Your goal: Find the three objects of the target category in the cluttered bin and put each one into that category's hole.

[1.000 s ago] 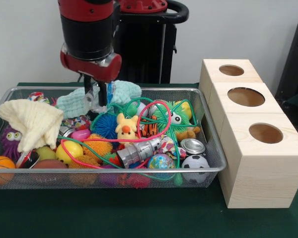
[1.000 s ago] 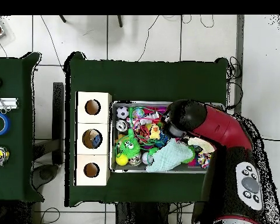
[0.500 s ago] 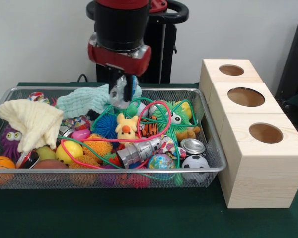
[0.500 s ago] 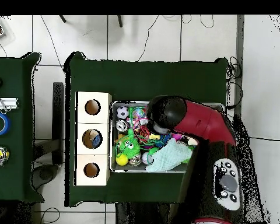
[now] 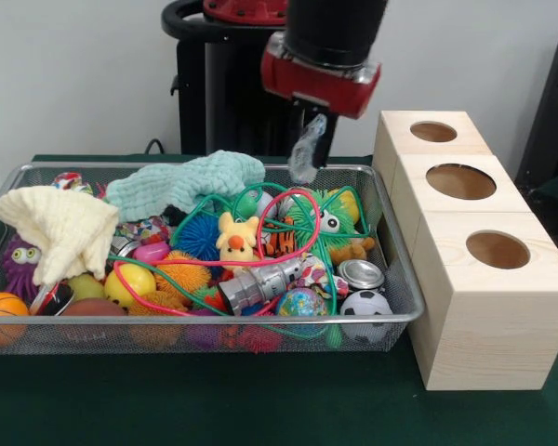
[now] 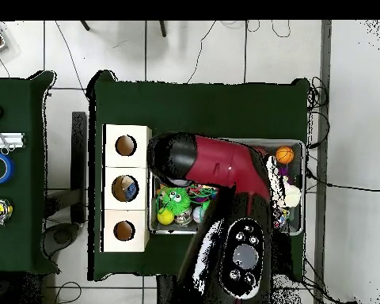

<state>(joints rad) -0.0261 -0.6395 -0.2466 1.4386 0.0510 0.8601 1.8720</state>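
The silver wire mesh bin (image 5: pixel 388 216) holds many toys, balls, cans and two cloths. My gripper (image 5: pixel 310 130) hangs above the bin's far right corner, close to the wooden boxes. It is shut on a small clear crumpled plastic thing (image 5: pixel 303 160) that dangles above the rim. Three pale wooden boxes stand to the right of the bin, with a far hole (image 5: pixel 433 131), a middle hole (image 5: pixel 460 181) and a near hole (image 5: pixel 498 249). In the overhead view the arm (image 6: pixel 217 162) covers most of the bin (image 6: pixel 303 186) and hides the gripper.
In the bin lie a mint cloth (image 5: pixel 181 183), a cream cloth (image 5: pixel 60 226), a yellow toy animal (image 5: pixel 235 241), a silver can (image 5: pixel 360 274), a small football (image 5: pixel 365 304) and green and pink cords (image 5: pixel 293 200). The middle box hole holds a blue thing (image 6: pixel 130 188).
The gripper has risen out of the bin with the clear plastic thing. In the front view it has swung right, from the bin's middle to its right end by the boxes.
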